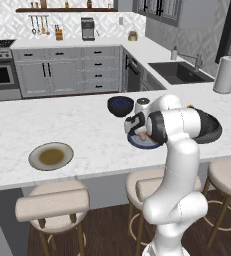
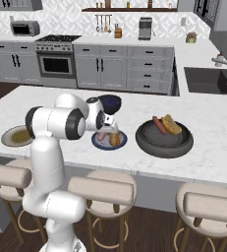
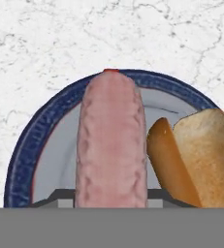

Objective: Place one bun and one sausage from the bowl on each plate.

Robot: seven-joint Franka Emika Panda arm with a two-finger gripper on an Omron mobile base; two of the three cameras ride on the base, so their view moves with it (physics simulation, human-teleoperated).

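Observation:
My gripper (image 2: 103, 134) hangs low over the small blue-grey plate (image 2: 106, 145), shut on a pink sausage (image 3: 111, 145) that lies about level over the plate. Whether the sausage touches the plate I cannot tell. A toasted bun (image 3: 200, 155) lies on this plate, right beside the sausage. The wide dark bowl (image 2: 164, 142) stands to the plate's right and holds another sausage (image 2: 159, 124) and another bun (image 2: 172, 124). The larger beige plate (image 1: 50, 156) sits bare near the counter's front left. My arm hides part of the blue-grey plate (image 1: 146, 145) in the left base view.
A smaller dark blue bowl (image 1: 120, 105) stands just behind the blue-grey plate. A paper towel roll (image 1: 225, 74) is at the far right by the sink. Stools line the counter's front edge. Open marble lies between the two plates.

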